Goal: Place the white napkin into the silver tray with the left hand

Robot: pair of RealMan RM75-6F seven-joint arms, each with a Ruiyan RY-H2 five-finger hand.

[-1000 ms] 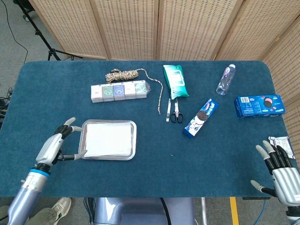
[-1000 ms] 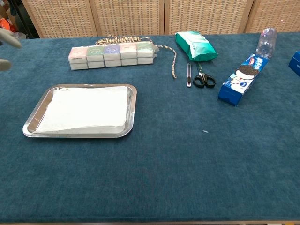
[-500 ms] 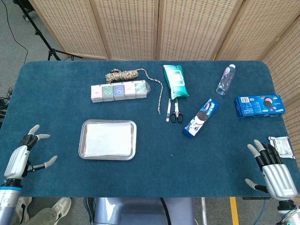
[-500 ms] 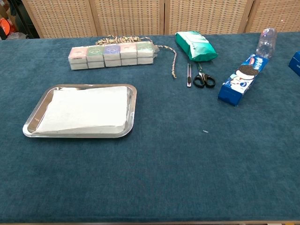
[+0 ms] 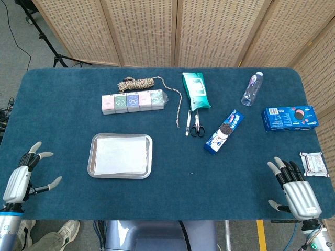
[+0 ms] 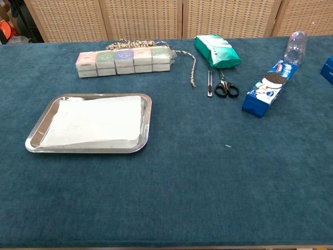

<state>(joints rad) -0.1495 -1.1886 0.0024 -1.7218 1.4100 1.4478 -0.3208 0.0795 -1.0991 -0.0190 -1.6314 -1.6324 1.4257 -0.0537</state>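
Head view: at the lower left edge of the frame the left hand [image 5: 18, 180] hovers at the near corner of the blue surface [image 5: 172, 193], its fingers [image 5: 35, 148] spread apart and holding nothing, well apart from the silver tray [image 5: 92, 157]. The tray sits left of centre, and the white napkin [image 5: 121, 155] lies flat inside it, covering most of its floor. Above the tray, toward the far side, a row of small pastel boxes [image 5: 133, 101] lies in clear wrap, with a coil of braided rope [image 5: 137, 82] just behind it and the rope's tail trailing right and down. Near the top centre rests a green wipes pack [image 5: 195, 90]; just below it lie a small utility knife [image 5: 187, 123] and black-handled scissors [image 5: 196, 125] side by side. Further right, a blue cookie sleeve [image 5: 225, 130] lies tilted, a clear water bottle [image 5: 252, 88] lies near the far edge, and a blue cookie box [image 5: 289, 117] sits at the right edge. A small white packet [image 5: 314, 162] lies at the lower right, just beside the right hand [image 5: 293, 191], whose fingers are also spread and empty.
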